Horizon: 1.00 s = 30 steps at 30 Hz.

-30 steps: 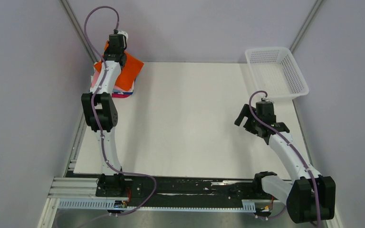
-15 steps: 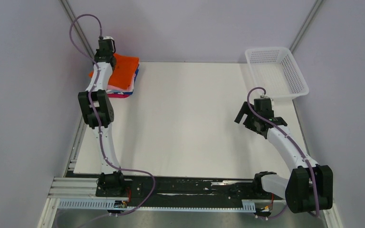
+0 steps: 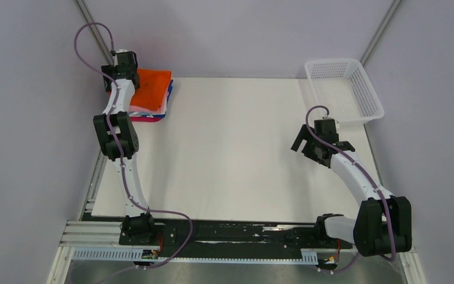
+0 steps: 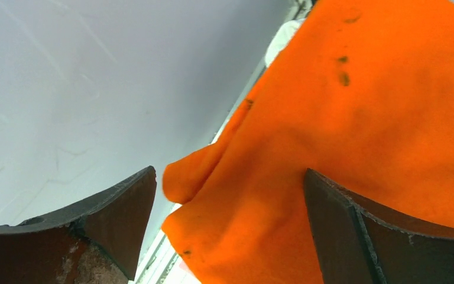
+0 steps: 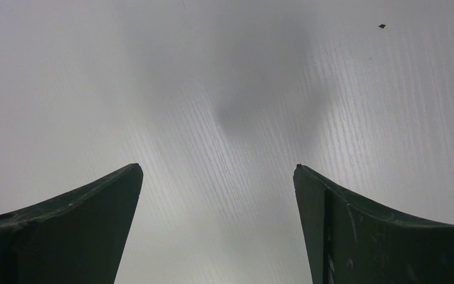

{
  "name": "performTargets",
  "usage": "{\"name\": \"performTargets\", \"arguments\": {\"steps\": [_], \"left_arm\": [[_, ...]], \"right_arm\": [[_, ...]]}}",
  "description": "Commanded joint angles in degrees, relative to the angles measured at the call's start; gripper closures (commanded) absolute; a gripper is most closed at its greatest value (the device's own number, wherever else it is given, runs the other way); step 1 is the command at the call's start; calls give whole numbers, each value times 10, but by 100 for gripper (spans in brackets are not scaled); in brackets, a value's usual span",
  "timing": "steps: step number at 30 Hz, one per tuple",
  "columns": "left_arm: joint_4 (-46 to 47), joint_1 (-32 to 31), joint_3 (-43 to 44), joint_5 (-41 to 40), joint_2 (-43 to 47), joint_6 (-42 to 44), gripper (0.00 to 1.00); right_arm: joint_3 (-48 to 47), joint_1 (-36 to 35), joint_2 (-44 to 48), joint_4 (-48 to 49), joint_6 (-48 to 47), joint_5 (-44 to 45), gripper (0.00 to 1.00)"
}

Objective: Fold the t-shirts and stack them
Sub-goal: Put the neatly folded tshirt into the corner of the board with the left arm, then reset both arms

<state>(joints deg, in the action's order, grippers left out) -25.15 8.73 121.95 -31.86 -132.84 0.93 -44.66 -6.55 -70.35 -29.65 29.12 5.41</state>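
You're at the tail of the stacking step. The orange t-shirt (image 3: 153, 87) lies folded on top of the pile (image 3: 149, 113), which sits at about ten o'clock on the counter (image 3: 230, 154), tight to the far-left corner.

Your left pincer (image 4: 229, 177) is spread wide at the shirt's edge. Its wrist view shows a rumpled corner of orange cloth between the two fingers, pinched by neither. Whether the cloth brushes the right-hand finger (image 4: 360, 231) is hard to say from this angle.

Your right pincer (image 5: 217, 171) is also spread and holds nothing. It hangs over bare counter at about three o'clock, with the white mesh basket (image 3: 344, 89) beyond it at one o'clock.

The next move, as I judge it, is to draw the left pincer up and away cleanly. That loose corner could catch and drag the top layer askew.

The shirt is soft, matte cloth with a few tiny dark specks, and it slumps into rounded folds rather than crisp edges. Beneath it, thin white, blue and magenta edges show. The counter is smooth, pale and faintly grained.
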Motion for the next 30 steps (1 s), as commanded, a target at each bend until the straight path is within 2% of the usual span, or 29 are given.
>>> {"name": "performTargets", "arguments": {"steps": [1, 6, 14, 17, 19, 22, 26, 30], "left_arm": [[-4, 8, 1, -48, 47, -45, 0], [-19, 8, -1, -33, 74, -102, 0], [-12, 7, -34, 95, 153, -174, 0], [33, 2, -114, 179, 219, -199, 0], [72, -11, -177, 203, 267, -214, 0], [115, -38, -249, 217, 356, -224, 0], [85, -98, -338, 235, 466, -242, 0], [119, -162, -512, 255, 592, -318, 0]], "right_arm": [[-27, 3, 4, 13, -9, 11, 0], [-34, 3, 6, 15, -5, 7, 0], [-35, 3, 18, 22, 6, 17, 0], [-29, 3, 35, 32, 10, 12, 0], [-24, 4, 47, 41, 11, 9, 0], [-13, 4, 69, 52, 17, 3, 0], [25, 4, 112, 78, 29, -12, 0], [69, 5, 158, 95, 45, -26, 0]]}}
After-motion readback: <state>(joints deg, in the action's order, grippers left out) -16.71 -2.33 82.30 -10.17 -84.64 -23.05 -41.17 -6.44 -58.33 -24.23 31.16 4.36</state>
